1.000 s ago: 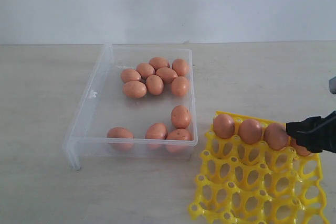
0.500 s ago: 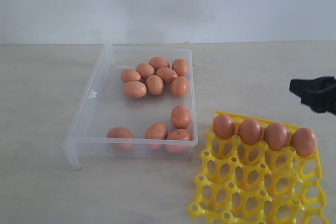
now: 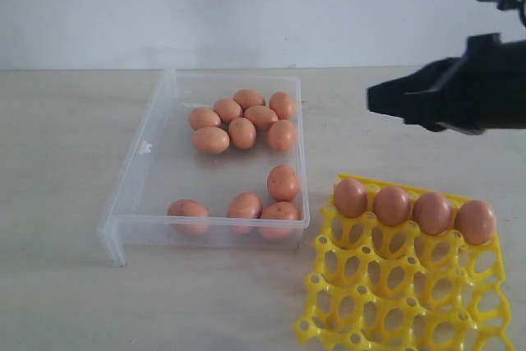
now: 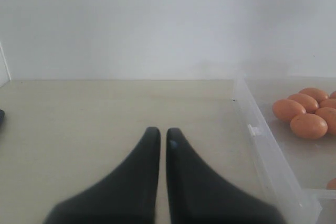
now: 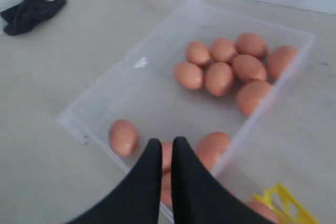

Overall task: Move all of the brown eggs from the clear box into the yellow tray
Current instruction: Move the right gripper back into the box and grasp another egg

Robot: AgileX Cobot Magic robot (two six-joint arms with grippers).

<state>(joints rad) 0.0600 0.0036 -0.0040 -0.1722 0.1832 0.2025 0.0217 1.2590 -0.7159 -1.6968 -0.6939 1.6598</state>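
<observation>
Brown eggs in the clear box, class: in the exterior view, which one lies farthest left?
The egg alone at the near wall; all others in the clear box sit further right.

Exterior camera: raised, fairly near, tilted down across the surface [image 3: 66, 285] toward a pale wall [image 3: 246, 6]. In its frame the yellow tray [image 3: 386, 285] lies at 4 o'clock from the clear box [image 3: 164, 178].

Left wrist camera: low, almost level, looking past the left end effector [image 4: 163, 132] at a pale wall, catching one end of the clear box.

Right wrist camera: high, pitched moderately down past the right end effector [image 5: 167, 142].

All three share the clear box and its brown eggs [image 3: 242, 131].
</observation>
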